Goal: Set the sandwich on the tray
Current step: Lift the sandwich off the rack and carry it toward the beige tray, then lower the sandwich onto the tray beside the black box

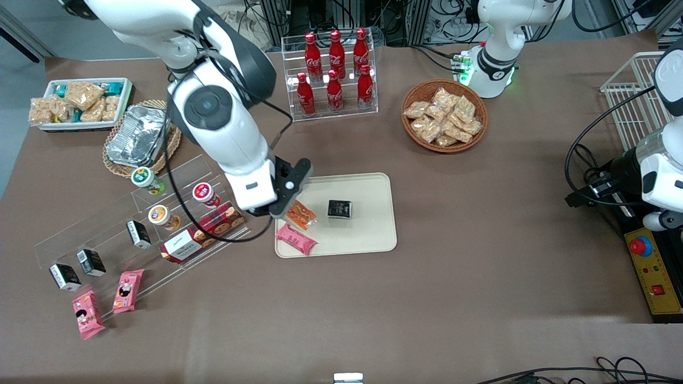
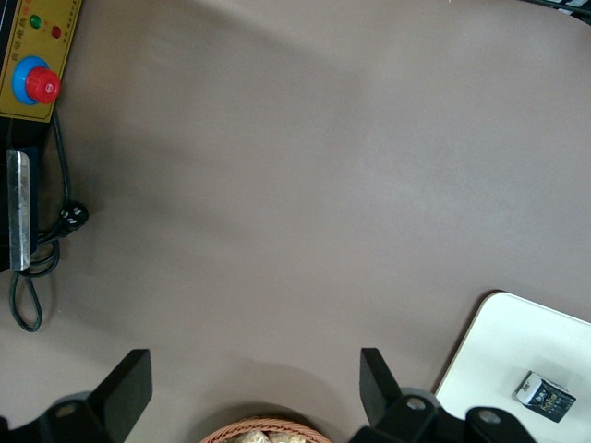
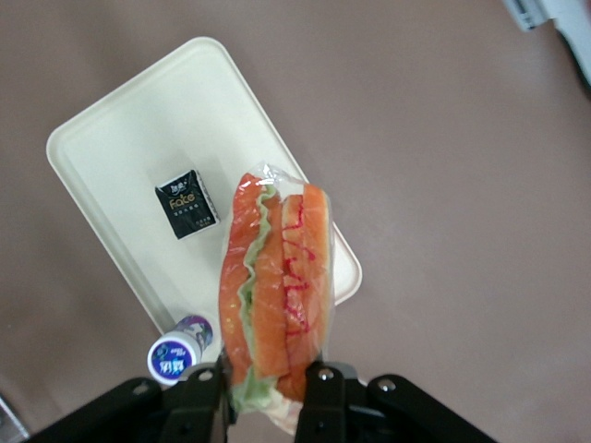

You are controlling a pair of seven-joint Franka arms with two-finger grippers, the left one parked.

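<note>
Your gripper (image 3: 268, 388) is clamped on the sandwich (image 3: 274, 295), fingers (image 3: 319, 392) pressing both bread faces, filling edge facing the wrist camera. In the front view the sandwich (image 1: 300, 214) hangs over the tray (image 1: 368, 234) edge nearest the working arm. A black packet (image 1: 339, 208) and a pink bar (image 1: 295, 239) sit on the tray. Tabletop (image 1: 480, 277) is brown.
</note>
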